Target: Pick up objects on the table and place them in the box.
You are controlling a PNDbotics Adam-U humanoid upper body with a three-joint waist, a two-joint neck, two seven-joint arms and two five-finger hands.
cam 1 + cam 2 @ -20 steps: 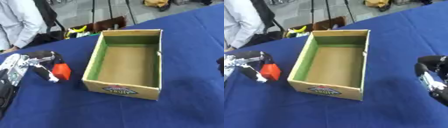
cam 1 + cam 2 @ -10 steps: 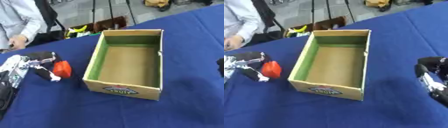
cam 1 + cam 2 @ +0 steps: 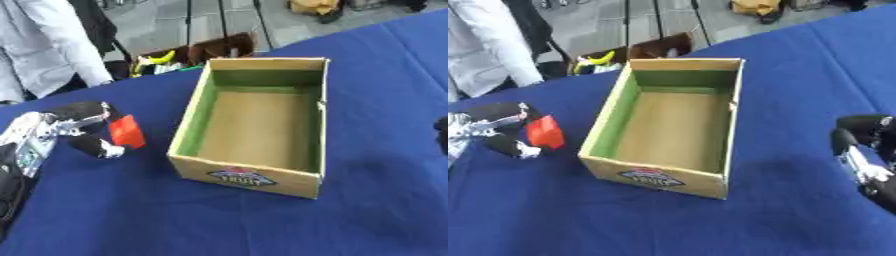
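My left hand (image 3: 74, 127) is at the left, its fingers and thumb pinched on a small red block (image 3: 126, 132) held just left of the box. The cardboard box (image 3: 236, 175) stands in the middle of the blue table, green inside its walls, with a bare brown floor and nothing in it. My right hand (image 3: 863, 152) rests at the right edge, apart from the box; its fingers are open.
A person in a light shirt (image 3: 44, 50) stands beyond the far left table edge. A brown crate with yellow and green things (image 3: 188, 55) sits on the floor behind the table. The blue tablecloth (image 3: 367, 90) spreads all around the box.
The left hand has lifted the red block a little and carried it toward the box. The camera has shifted slightly. The right hand has not moved.
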